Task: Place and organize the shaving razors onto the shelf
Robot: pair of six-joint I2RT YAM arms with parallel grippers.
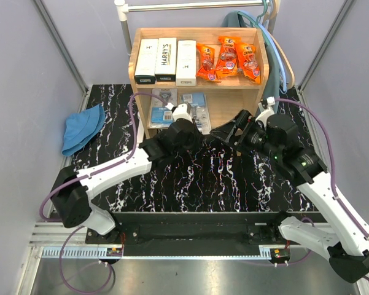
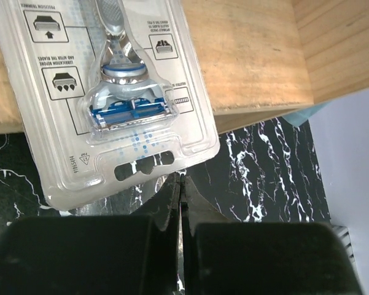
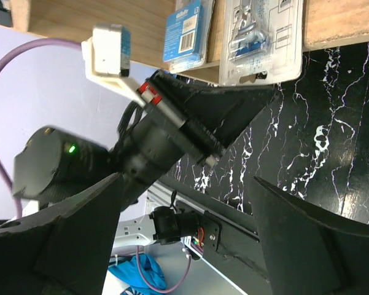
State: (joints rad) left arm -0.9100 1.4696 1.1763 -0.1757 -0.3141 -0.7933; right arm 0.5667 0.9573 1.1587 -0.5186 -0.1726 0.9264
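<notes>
The wooden shelf (image 1: pixel 260 61) stands at the back. Three white boxes (image 1: pixel 166 60) and three orange pouches (image 1: pixel 228 58) stand on its top tier. Two blister cards (image 1: pixel 161 106) (image 1: pixel 195 104) lie on the lower tier. My left gripper (image 1: pixel 201 130) is shut, and its tips (image 2: pixel 180 179) touch the near edge of the right card (image 2: pixel 116 98), which overhangs the tier's front edge (image 2: pixel 252 55). My right gripper (image 1: pixel 230 128) is wide open and empty just right of it, above the table. The right wrist view shows both cards (image 3: pixel 264 37) (image 3: pixel 185 34).
A blue cloth hat (image 1: pixel 83 128) lies on the black marbled table (image 1: pixel 190 178) at the left. A metal clothes rail (image 1: pixel 190 6) and hangers stand behind and right of the shelf. Grey walls close in both sides.
</notes>
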